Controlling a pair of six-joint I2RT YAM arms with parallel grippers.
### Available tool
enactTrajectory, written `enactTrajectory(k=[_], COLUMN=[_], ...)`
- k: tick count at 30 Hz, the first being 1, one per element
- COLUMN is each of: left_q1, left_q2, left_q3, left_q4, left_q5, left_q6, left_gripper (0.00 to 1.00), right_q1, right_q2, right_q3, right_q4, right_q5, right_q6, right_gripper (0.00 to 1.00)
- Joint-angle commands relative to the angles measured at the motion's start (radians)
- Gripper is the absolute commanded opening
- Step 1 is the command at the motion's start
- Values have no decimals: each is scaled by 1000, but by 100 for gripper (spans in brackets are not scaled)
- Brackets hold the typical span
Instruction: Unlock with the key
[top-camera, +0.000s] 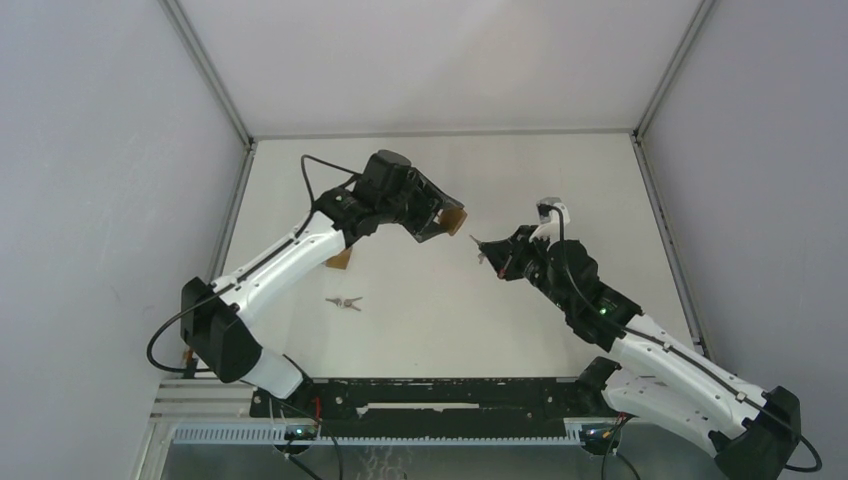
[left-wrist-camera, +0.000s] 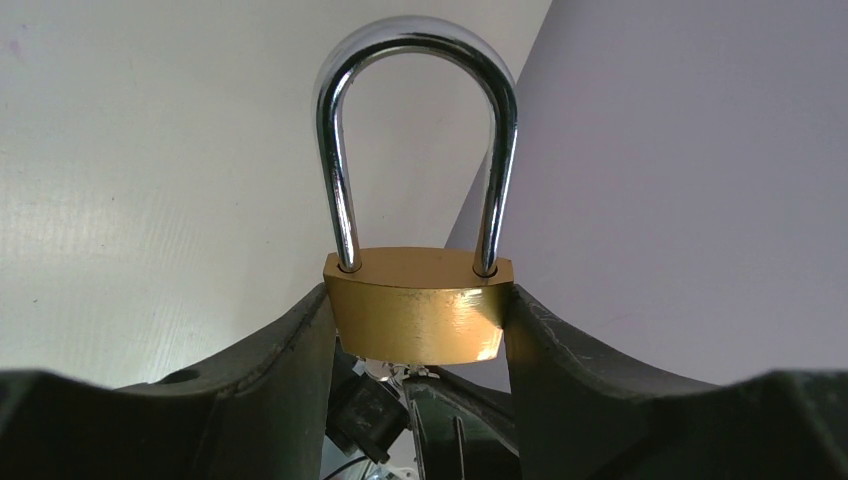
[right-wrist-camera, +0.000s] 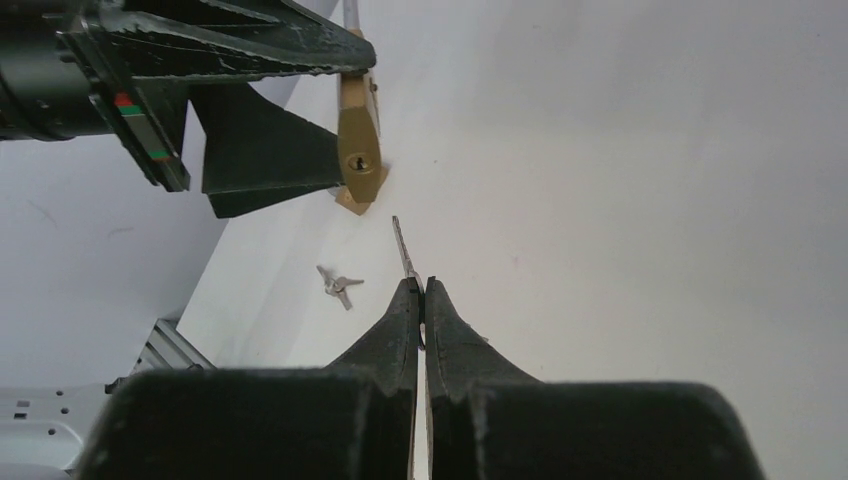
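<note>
well, above the white worktop (top-camera: 420, 340) the left jaws, held off the surface, are clamped on the brass body of the padlock (left-wrist-camera: 420, 310), its shackle (left-wrist-camera: 335, 150) seated in both holes. the right jaws are pressed together on the key (right-wrist-camera: 402, 245), blade aimed at the keyhole (right-wrist-camera: 357, 162), near but apart. spare keys (top-camera: 345, 302) lie on the worktop.

Lab test cell: white table (top-camera: 420, 335) enclosed by plain grey panels (top-camera: 100, 180).

Three loose keys (top-camera: 343, 302) lie on the white table (top-camera: 560, 180), left of the frame's centre. A small brass padlock (top-camera: 340, 260) sits near them, higher in the frame.
</note>
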Motion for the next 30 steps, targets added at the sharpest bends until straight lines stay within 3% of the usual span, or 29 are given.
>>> enactTrajectory(k=[1, 30], left_q1=[7, 7], left_q2=[-86, -123], left_q3=[-21, -80], left_q4=[78, 147], left_q5=[-18, 7], left_q6=[-66, -123], left_gripper=[0, 0], right_q1=[18, 32], right_q2=[-3, 104], right_q3=[45, 98], right_q4=[119, 174], right_q5=[8, -4], right_q6=[-35, -38], right_gripper=[0, 0])
